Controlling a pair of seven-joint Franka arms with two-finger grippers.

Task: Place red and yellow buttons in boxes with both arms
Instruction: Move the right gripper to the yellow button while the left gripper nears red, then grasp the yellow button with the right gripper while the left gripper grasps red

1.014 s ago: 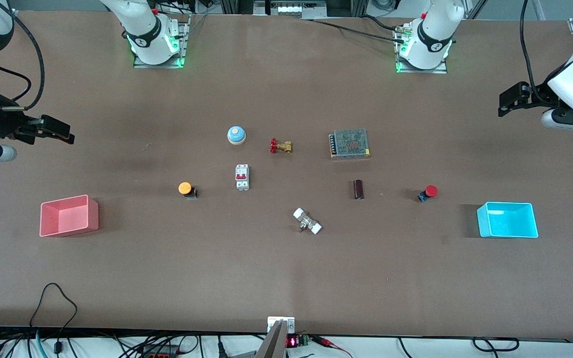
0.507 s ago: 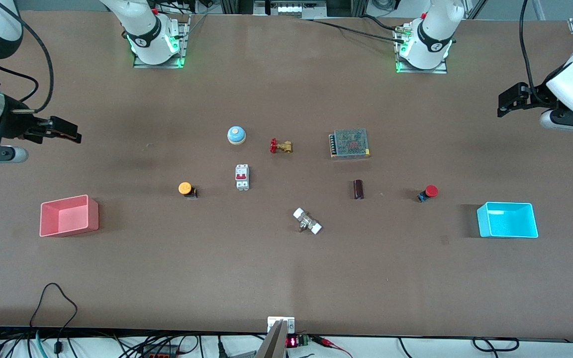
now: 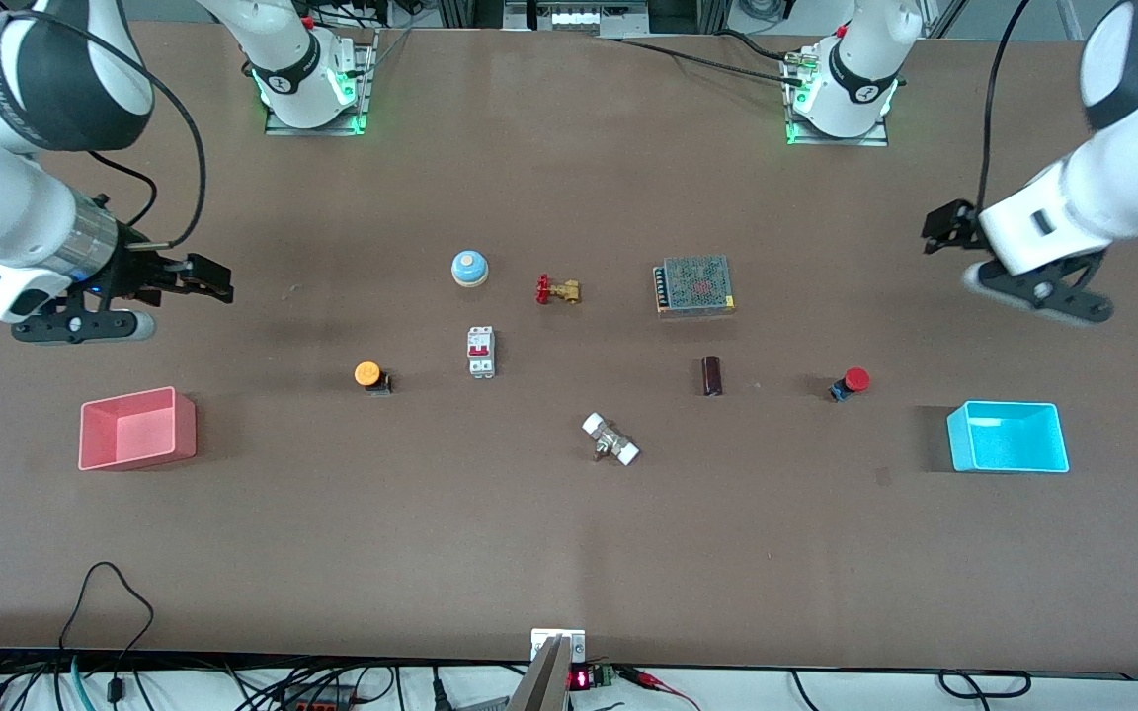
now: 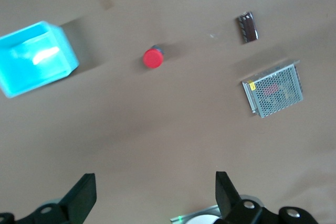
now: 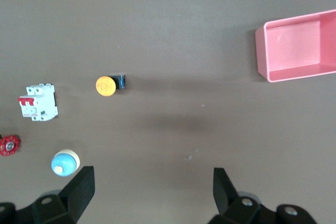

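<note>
The yellow button (image 3: 367, 374) stands on the table, beside the pink-red box (image 3: 134, 428) at the right arm's end. It also shows in the right wrist view (image 5: 105, 85), with the pink-red box (image 5: 296, 45). The red button (image 3: 854, 380) stands beside the cyan box (image 3: 1009, 436) at the left arm's end. Both show in the left wrist view: the red button (image 4: 153, 58) and the cyan box (image 4: 37, 59). My right gripper (image 3: 208, 278) is open and empty over bare table, apart from the yellow button. My left gripper (image 3: 939, 232) is open and empty over bare table, apart from the red button.
In the middle stand a blue-and-white bell (image 3: 469, 268), a red-handled brass valve (image 3: 557, 290), a white circuit breaker (image 3: 480, 352), a mesh power supply (image 3: 694, 284), a dark block (image 3: 712, 376) and a white-ended fitting (image 3: 610, 439). Cables hang at the table's near edge.
Both arms have swung in toward the middle of the table, and both grippers now hang closer to the buttons. Nothing on the table has moved.
</note>
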